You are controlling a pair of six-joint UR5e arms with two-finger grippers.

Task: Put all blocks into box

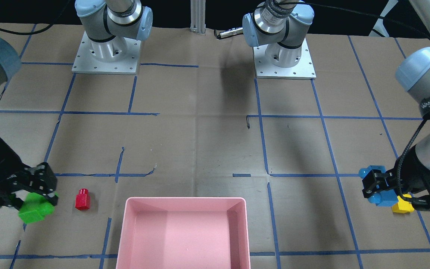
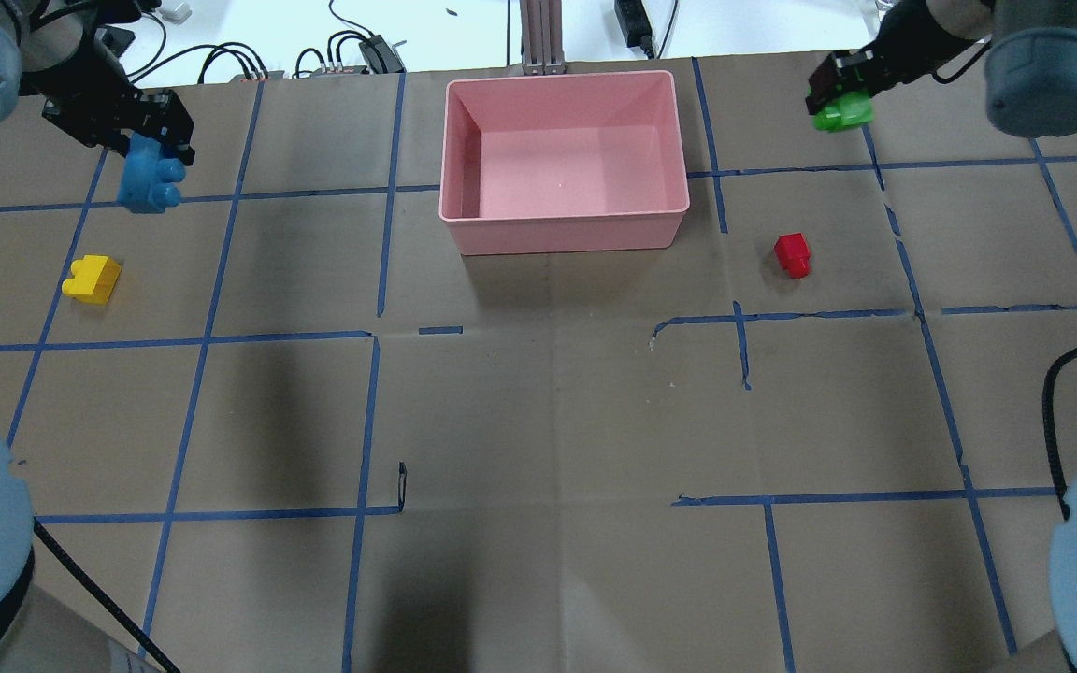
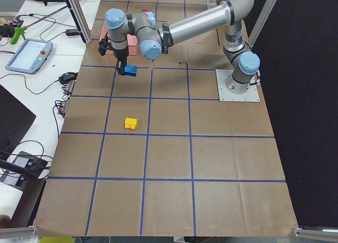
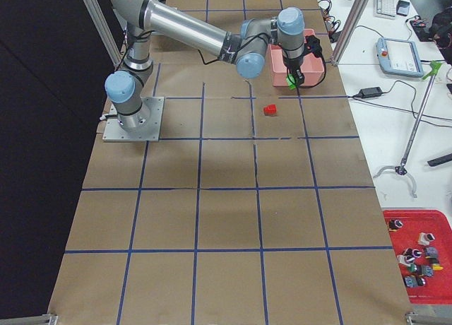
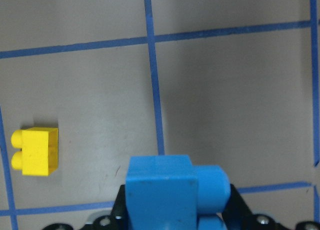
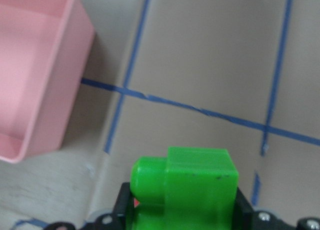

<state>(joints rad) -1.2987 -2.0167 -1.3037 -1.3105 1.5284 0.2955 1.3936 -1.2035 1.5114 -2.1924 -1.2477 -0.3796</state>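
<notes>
The pink box [image 2: 565,222] stands at the far middle of the table, empty; it also shows in the front view [image 1: 130,228] and the right wrist view [image 6: 30,90]. My left gripper [image 2: 148,154] is shut on the light-blue block [image 2: 150,179] and holds it above the table, left of the box; the block also shows in the left wrist view [image 5: 170,190]. The yellow block [image 2: 93,279] lies on the table near it. My right gripper [image 2: 840,93] is shut on the green block [image 2: 842,112], held above the table right of the box. The red block [image 2: 793,254] lies between.
Blue tape lines cross the brown table cover. Both arm bases [image 1: 105,52] stand on the robot's side. Cables and a power strip [image 2: 370,51] lie beyond the table's far edge behind the box.
</notes>
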